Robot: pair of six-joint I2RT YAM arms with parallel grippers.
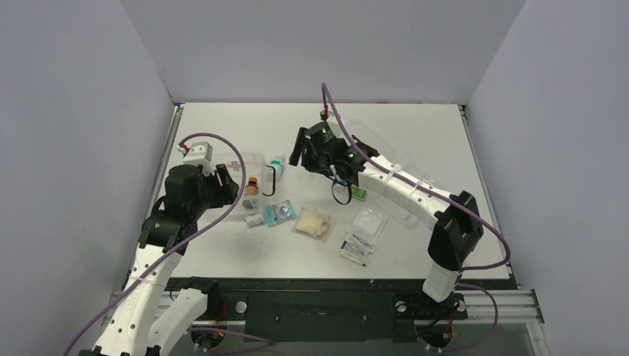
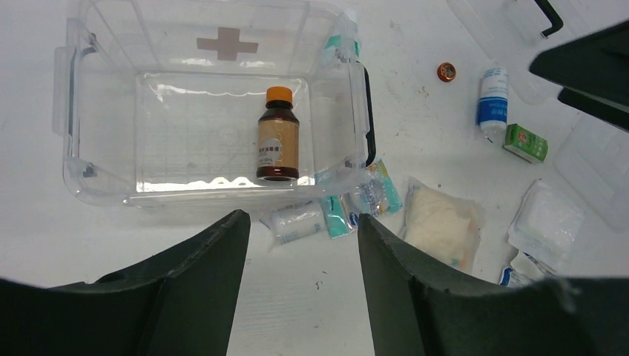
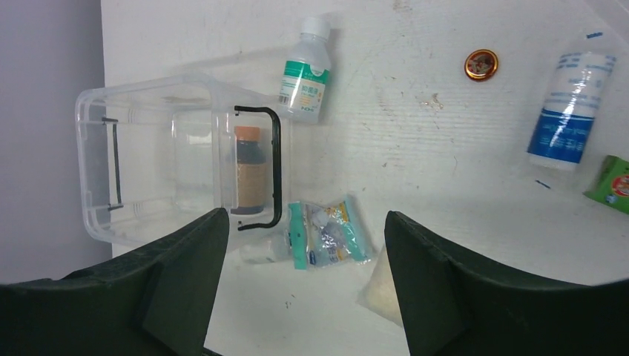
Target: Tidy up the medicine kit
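The medicine kit (image 2: 104, 111) is a clear box with a tan cross and black side clips, lying open at the table's left (image 1: 248, 159). A brown bottle with an orange cap (image 2: 278, 137) lies inside it. My left gripper (image 2: 302, 217) is open and empty, just in front of the kit's near wall. My right gripper (image 3: 304, 213) is open and empty, hovering to the right of the kit (image 3: 148, 111). It looks down on a teal foil packet (image 3: 326, 233). A white bottle with a green label (image 3: 305, 74) lies beside the kit's black clip.
A bandage roll (image 2: 297, 226), a cotton pack (image 2: 441, 222), a gauze pad (image 2: 549, 219) and blue sachets (image 1: 356, 248) lie in front of the kit. A blue-label bottle (image 3: 571, 119), a small round tin (image 3: 481, 64) and a green box (image 3: 612, 182) lie right. The clear lid (image 1: 386, 148) lies behind.
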